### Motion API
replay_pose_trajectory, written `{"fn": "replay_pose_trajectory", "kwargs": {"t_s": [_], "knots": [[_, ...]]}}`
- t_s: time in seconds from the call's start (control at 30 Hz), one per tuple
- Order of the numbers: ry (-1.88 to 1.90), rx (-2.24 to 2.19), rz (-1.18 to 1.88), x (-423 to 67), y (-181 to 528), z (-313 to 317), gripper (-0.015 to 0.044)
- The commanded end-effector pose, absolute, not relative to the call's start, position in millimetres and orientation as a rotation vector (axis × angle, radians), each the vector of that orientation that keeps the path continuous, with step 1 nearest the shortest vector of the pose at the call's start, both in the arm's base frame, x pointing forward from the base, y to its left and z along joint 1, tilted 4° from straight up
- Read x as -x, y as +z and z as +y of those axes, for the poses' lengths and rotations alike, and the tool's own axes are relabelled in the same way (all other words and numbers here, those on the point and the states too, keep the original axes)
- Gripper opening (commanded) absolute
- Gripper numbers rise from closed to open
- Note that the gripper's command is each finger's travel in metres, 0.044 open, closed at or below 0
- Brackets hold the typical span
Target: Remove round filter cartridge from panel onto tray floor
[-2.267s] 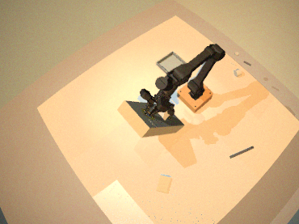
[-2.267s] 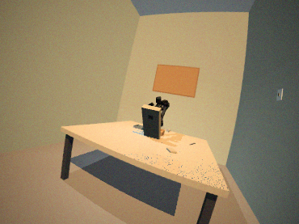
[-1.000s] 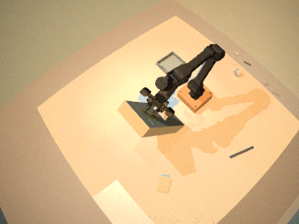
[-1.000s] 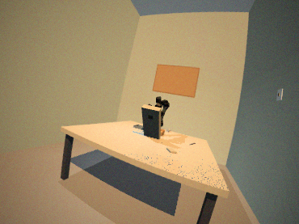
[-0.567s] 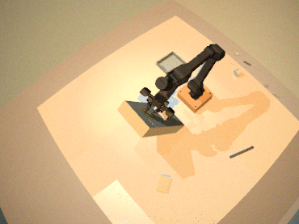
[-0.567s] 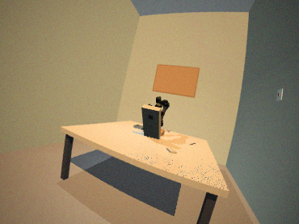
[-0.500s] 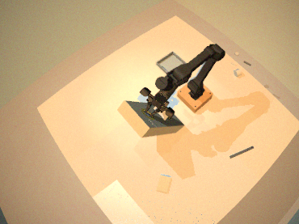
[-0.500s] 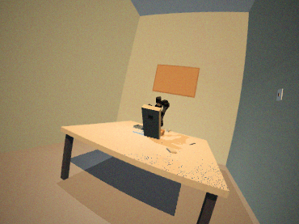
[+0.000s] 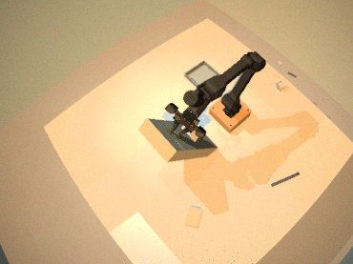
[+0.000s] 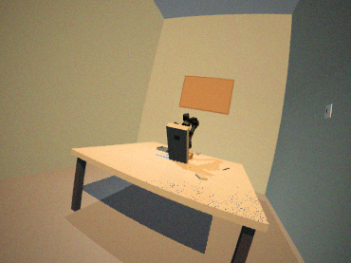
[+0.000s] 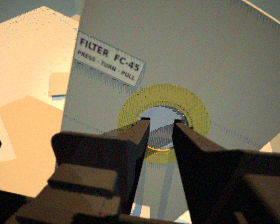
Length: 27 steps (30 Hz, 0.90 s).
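Note:
The service panel (image 9: 159,135) (image 10: 177,143) (image 11: 200,50) is a box in the middle of the table, and its grey face carries a label (image 11: 109,61) reading "FILTER FC-45, PRESS - TURN - PULL". The round filter cartridge (image 11: 161,111) has a grey face with a yellow ring (image 11: 197,107) around it and sits in the panel. My gripper (image 9: 178,133) (image 11: 160,123) is pressed against the cartridge face. Its two fingertips are set into the face, shut on the cartridge. The tray (image 9: 202,72) is a shallow grey square behind the arm, beyond the panel. In the exterior view the panel hides the gripper.
The arm's orange base block (image 9: 230,116) stands right of the panel. A dark bar (image 9: 284,179) lies at the right front and a small tan card (image 9: 194,216) at the front. A white cube (image 9: 280,85) sits far right, and a pale sheet (image 9: 138,241) lies at the front edge.

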<state>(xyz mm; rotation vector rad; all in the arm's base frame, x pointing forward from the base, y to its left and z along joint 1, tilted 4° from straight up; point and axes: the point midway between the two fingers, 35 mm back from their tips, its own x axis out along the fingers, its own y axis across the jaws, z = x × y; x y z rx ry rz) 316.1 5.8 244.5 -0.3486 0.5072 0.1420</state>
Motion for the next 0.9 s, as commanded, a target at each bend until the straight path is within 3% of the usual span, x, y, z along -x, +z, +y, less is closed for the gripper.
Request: {"fn": "replay_pose_trajectory", "kwargs": {"t_s": [0.0, 0.33, 0.87], "knots": [[0.14, 0.35, 0.507, -324, 241, 5, 0.0], [0.14, 0.35, 0.507, -324, 241, 5, 0.0], [0.141, 0.35, 0.513, -252, 282, 2, 0.0]]}}
